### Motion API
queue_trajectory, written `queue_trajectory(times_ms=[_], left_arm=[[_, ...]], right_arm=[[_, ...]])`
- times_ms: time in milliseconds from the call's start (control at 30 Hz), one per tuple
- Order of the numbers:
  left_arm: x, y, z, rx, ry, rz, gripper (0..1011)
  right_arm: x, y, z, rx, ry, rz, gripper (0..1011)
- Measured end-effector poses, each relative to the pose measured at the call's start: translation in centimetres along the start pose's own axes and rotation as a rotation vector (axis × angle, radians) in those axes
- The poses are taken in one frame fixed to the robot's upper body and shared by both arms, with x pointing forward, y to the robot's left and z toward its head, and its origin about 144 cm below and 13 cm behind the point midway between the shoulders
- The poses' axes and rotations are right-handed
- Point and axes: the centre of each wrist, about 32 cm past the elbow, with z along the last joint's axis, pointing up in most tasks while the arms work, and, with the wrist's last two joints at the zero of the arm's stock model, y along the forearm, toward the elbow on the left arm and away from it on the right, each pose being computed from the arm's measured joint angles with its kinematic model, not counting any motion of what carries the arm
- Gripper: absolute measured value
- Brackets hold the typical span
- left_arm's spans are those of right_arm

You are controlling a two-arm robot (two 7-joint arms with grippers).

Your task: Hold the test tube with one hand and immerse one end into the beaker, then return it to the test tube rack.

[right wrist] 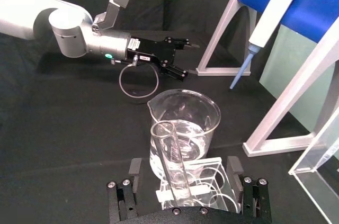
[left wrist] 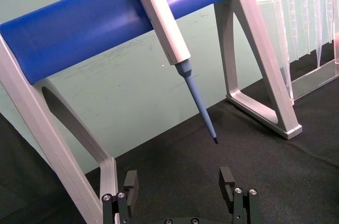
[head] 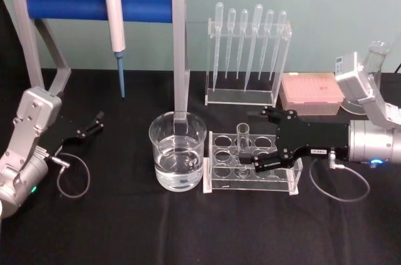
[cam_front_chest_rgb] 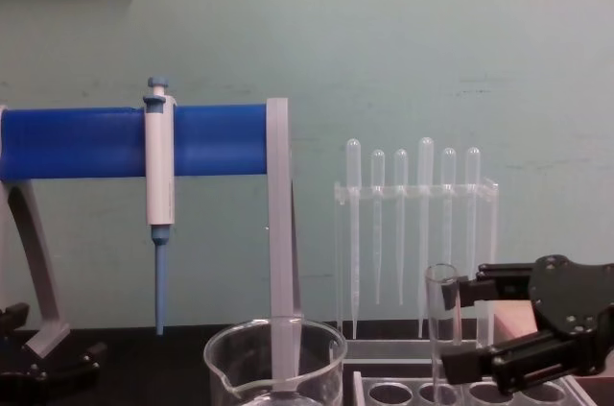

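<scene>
Test tube [head: 242, 135] stands upright in the rack [head: 216, 181], between the spread fingers of the right gripper [head: 260, 140], which is released with no contact visible. Beaker [head: 178, 152], part-filled with clear liquid, sits just beyond that gripper's fingertips, beside the rack. Left gripper [head: 91, 126], fingers apart, is parked well past the beaker on the black bench [head: 125, 227].

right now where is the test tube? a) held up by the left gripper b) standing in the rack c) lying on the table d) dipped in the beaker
b: the test tube stands upright in a hole of the rack, with the right gripper beside it, jaws open.
</scene>
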Motion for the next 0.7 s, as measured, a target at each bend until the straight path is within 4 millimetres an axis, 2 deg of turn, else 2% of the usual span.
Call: queue_trajectory(times_ms=[433, 700], left_arm=[[0.0, 0.0, 0.0, 0.000, 0.000, 0.000, 1000], [0.0, 0.0, 0.0, 0.000, 0.000, 0.000, 1000]], right_arm=[[-0.4, 1.1, -0.4, 0.007, 0.018, -0.006, 1003], [-0.4, 1.1, -0.4, 0.006, 0.016, -0.006, 1003]])
